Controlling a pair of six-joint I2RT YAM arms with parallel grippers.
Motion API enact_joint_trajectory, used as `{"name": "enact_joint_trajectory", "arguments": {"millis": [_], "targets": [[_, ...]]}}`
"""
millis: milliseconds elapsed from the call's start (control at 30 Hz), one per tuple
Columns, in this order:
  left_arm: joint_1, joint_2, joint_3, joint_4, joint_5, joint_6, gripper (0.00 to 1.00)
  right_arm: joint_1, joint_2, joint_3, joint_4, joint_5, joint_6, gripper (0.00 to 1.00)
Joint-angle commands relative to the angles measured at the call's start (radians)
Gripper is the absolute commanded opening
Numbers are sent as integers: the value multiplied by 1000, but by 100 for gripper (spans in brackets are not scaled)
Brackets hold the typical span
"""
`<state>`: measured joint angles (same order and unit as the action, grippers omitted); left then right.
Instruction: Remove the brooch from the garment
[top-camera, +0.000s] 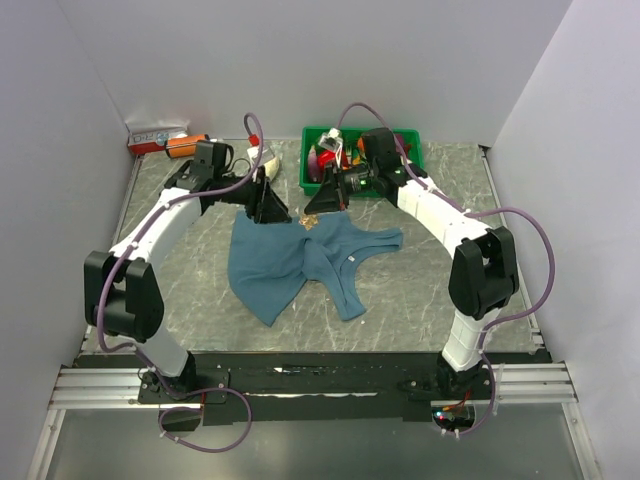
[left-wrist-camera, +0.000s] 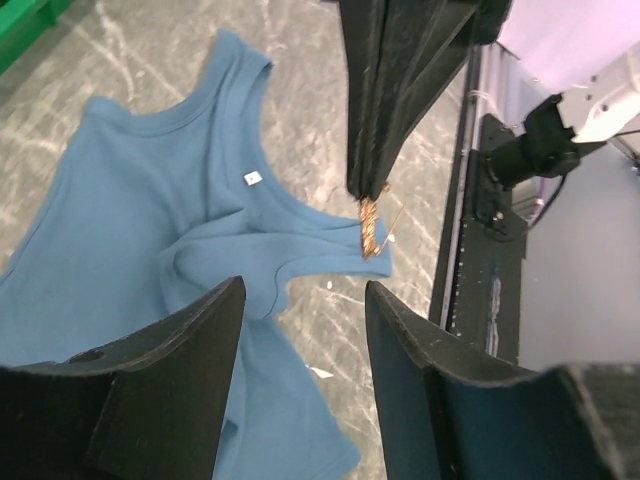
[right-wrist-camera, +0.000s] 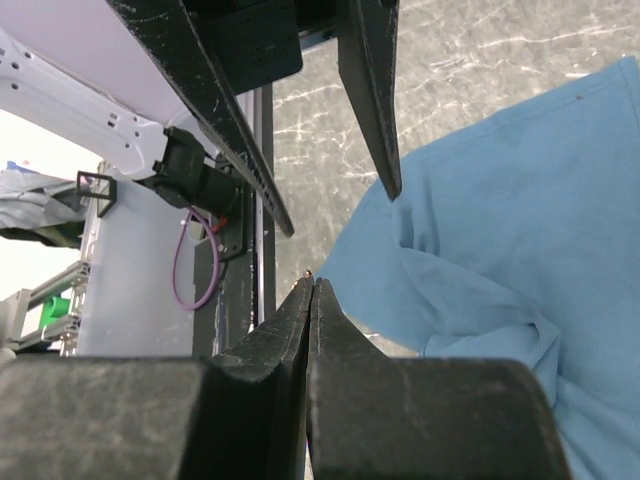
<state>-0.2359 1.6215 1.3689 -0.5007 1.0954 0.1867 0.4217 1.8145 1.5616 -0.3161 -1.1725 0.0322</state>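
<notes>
**Brooch removal, after extraction.** The right gripper (left-wrist-camera: 368, 188) is closed on the upper end of the brooch (left-wrist-camera: 370, 228). This small golden ornament hangs straight below the gripper's tips, its lower end in free air above the garment (left-wrist-camera: 150, 220); the pin is already free of the cloth. The left gripper (left-wrist-camera: 300, 295) is open and holds nothing. It is poised above the crumpled cloth just beside the right gripper's tips, with its open fingers facing the brooch. The white neck label (left-wrist-camera: 252, 178) lies ahead of the left gripper, apart from the brooch. Judged from this arrangement, the left gripper is moving to the brooch at the right gripper's tips. The right gripper has already lifted the brooch clear of the fabric. A slow move guards against dropping so small an object from the pinch. Containers: a green bin (top-camera: 414, 150) stands just behind the right gripper and holds a jumble of small items, red and white among them, too cluttered to identify; the brooch is not in it
</notes>
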Motion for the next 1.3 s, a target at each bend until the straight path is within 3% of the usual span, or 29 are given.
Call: {"name": "enact_joint_trajectory", "arguments": {"millis": [0,633,967,1133,1267], "targets": [[-23,31,67,7,95,-6,57,-4,-57,-20,68,-19,40,0],[-54,83,45,155,132,-176,52,14,-67,-49,138,34,107,0],[-57,101,35,220,158,-253,13,19,-72,-57,134,59,106,0],[-59,100,24,232,170,-260,1,17,-75,-64,143,77,121,0],[-59,97,24,225,176,-254,1,17,-76,-75,152,86,136,0]]}}
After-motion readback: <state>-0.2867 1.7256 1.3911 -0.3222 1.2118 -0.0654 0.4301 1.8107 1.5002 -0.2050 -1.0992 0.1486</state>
